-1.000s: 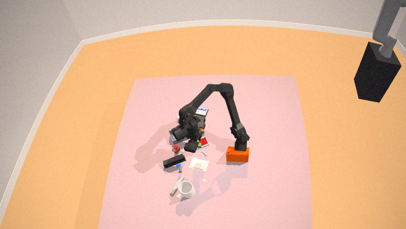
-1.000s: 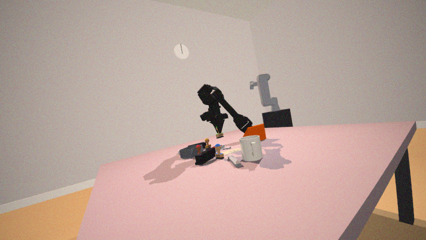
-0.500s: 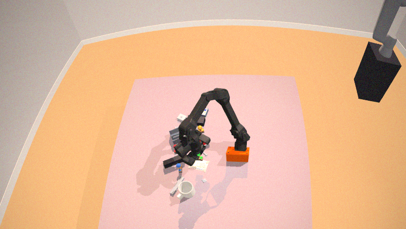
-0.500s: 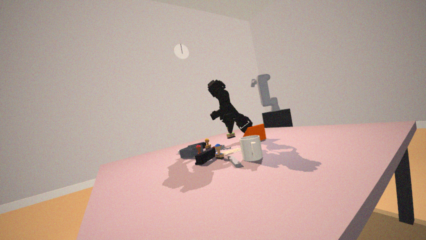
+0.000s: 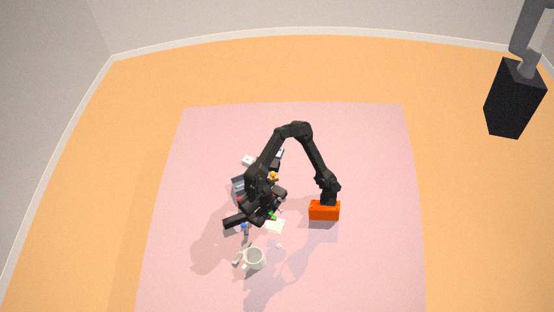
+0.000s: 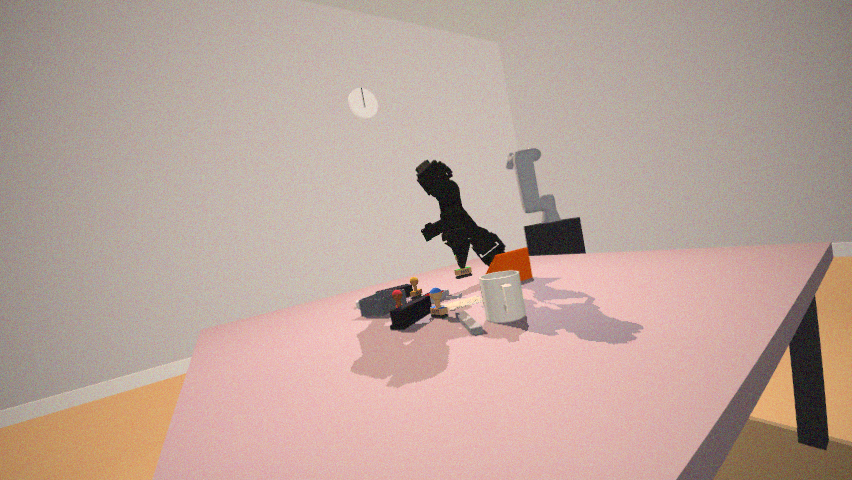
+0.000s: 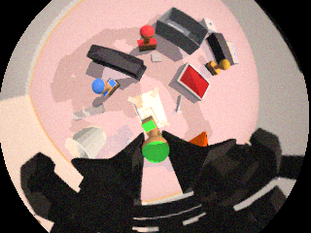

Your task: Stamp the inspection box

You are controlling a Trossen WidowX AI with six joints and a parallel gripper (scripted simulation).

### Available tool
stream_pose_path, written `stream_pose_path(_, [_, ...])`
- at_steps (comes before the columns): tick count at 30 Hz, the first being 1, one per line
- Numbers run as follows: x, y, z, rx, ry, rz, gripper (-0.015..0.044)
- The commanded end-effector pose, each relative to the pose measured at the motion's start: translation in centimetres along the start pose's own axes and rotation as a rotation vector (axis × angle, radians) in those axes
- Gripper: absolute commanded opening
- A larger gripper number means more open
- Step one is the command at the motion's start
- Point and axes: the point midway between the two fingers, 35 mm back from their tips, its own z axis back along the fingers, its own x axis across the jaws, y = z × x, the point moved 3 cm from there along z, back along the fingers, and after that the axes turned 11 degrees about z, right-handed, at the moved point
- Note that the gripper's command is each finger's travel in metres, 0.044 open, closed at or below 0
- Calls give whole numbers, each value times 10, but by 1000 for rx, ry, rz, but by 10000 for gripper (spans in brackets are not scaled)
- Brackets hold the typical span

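Note:
My gripper (image 5: 270,214) (image 6: 461,265) (image 7: 154,134) is shut on the green-knobbed stamp (image 5: 273,217) (image 6: 463,272) (image 7: 155,151), which has a green label on its wooden block. The stamp hangs above the bench, near the card's edge in the wrist view. The cream card (image 5: 274,225) (image 6: 462,304) (image 7: 157,109) lies flat; its box and any print are too small to tell. The red ink pad (image 7: 193,82) lies open beyond the card, to the right in the wrist view. In the top view the arm mostly hides it. The stamp's underside is hidden.
A blue stamp (image 6: 435,292) (image 7: 98,86), red stamp (image 6: 397,295) (image 7: 147,32) and yellow stamp (image 5: 272,174) (image 7: 224,64) stand around. A black block (image 6: 410,313) (image 7: 117,61), grey bar (image 5: 237,259), white mug (image 5: 253,261) (image 6: 502,298) and grey tray (image 7: 177,40) are also there.

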Motion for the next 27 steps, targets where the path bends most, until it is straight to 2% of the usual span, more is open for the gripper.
stream_pose_path(1, [0,1,-3,1,1,-2,0])
stream_pose_path(27, [1,0,-21,-1,1,-1,0])
